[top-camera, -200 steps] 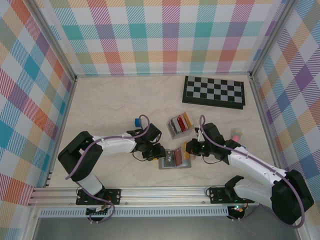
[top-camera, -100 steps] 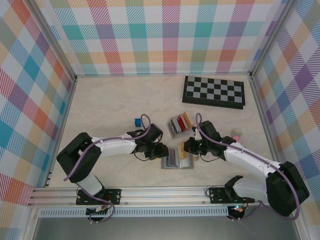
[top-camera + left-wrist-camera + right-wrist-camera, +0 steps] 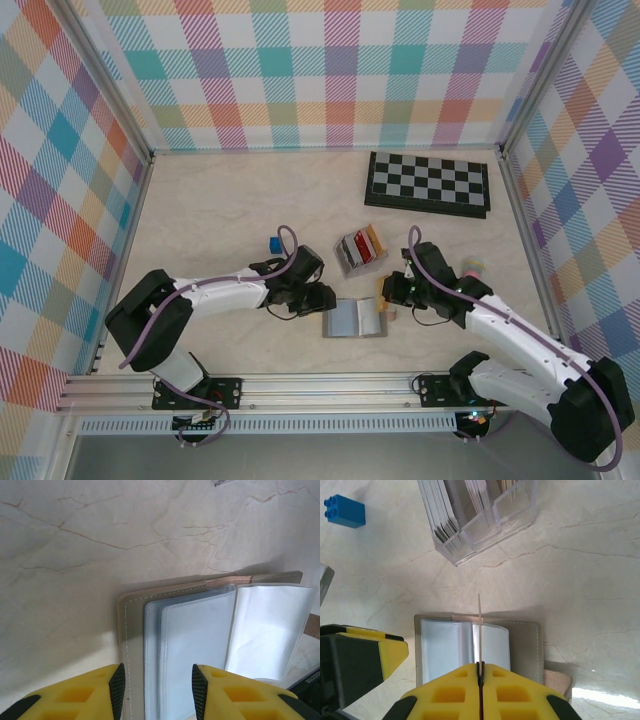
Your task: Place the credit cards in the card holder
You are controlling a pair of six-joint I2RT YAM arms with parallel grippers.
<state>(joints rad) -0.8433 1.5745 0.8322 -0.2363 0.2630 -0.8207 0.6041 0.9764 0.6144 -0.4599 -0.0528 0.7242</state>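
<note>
The grey card holder (image 3: 355, 318) lies open near the front edge, its clear sleeves (image 3: 200, 635) facing up. My right gripper (image 3: 392, 291) hangs over its right half, shut on one thin credit card (image 3: 479, 625) that I see edge-on, upright above the holder's right edge. My left gripper (image 3: 318, 298) is at the holder's left edge. It is open, and its fingertips (image 3: 118, 690) straddle the left cover and the sleeve edges with nothing gripped.
A clear upright rack of coloured cards (image 3: 360, 247) stands just behind the holder. A blue brick (image 3: 273, 244) lies to its left. A folded chessboard (image 3: 428, 183) is at the back right, and a small pink object (image 3: 472, 268) sits by the right arm.
A dark card that faced up in the holder is now covered by clear sleeves. My right gripper drew back to the right with its card. The left gripper stayed at the holder's left edge.
</note>
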